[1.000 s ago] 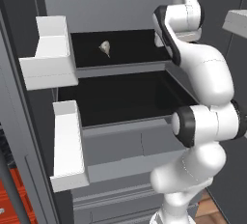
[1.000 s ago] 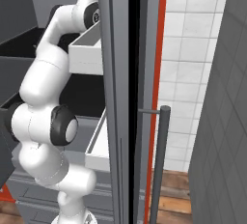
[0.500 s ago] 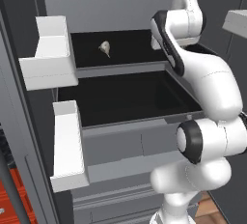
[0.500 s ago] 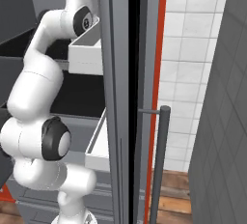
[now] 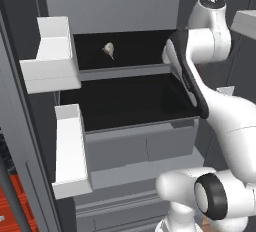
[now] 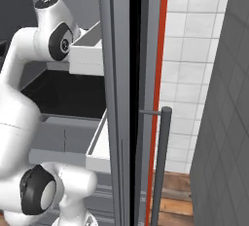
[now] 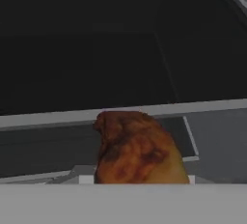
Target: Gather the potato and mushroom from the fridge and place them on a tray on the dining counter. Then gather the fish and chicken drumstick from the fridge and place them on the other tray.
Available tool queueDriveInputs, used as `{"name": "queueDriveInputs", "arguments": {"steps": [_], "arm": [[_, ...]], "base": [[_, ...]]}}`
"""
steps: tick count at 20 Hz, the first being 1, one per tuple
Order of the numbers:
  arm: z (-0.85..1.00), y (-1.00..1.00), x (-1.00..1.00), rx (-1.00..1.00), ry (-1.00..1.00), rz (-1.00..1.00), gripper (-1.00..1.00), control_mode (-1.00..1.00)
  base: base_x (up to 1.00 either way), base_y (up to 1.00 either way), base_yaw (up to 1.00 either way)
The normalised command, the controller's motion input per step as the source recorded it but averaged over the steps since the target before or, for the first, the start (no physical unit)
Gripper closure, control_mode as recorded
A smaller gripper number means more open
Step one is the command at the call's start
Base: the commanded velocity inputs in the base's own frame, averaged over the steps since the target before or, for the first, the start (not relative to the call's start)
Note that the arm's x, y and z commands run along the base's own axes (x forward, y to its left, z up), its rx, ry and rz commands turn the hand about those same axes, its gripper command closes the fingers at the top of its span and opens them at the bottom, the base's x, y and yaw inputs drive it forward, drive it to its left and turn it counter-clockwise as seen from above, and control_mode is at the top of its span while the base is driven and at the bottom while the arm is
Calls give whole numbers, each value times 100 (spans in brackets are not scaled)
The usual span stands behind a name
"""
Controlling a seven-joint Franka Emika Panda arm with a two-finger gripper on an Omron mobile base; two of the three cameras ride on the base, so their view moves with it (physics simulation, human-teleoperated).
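Observation:
The fridge (image 5: 125, 141) stands open in front of me, with two dark shelves. A small pale mushroom (image 5: 108, 50) lies on the upper shelf. Close against the hand camera sits a browned chicken drumstick (image 7: 137, 150); my gripper (image 7: 140, 179) is closed around it and the fingertips are hidden behind the meat. Behind the drumstick is a grey shelf edge and the dark inside of the fridge. In the left base view my arm reaches toward the right end of the upper shelf, and the hand is hidden behind the arm's own links.
White door bins (image 5: 50, 61) (image 5: 70, 151) hang on the open left door. The right door's edge and its bar handle (image 6: 163, 161) stand close on my right, with another white bin (image 6: 90, 49) beside the arm. A tiled wall (image 6: 189, 74) lies beyond.
My arm has refolded: the elbow has dropped low and the top joints have shifted a little to the right. The mushroom has not moved.

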Motion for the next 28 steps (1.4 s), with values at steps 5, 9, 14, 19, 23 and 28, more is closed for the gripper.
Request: {"name": "queueDriveInputs", "arguments": {"steps": [5,9,14,19,23,28], "arm": [[3,25,-97,5,-3,-2,100,-100],[5,26,-94,4,0,-1,100,-100],[7,24,-91,2,0,0,100,-100],[7,22,-92,0,0,0,100,-100],[0,18,-91,0,0,0,100,-100],[-1,2,-56,0,0,0,100,-100]], "base": [[0,0,0],[0,0,0],[0,0,0],[0,0,0],[0,0,0],[0,0,0]]}}
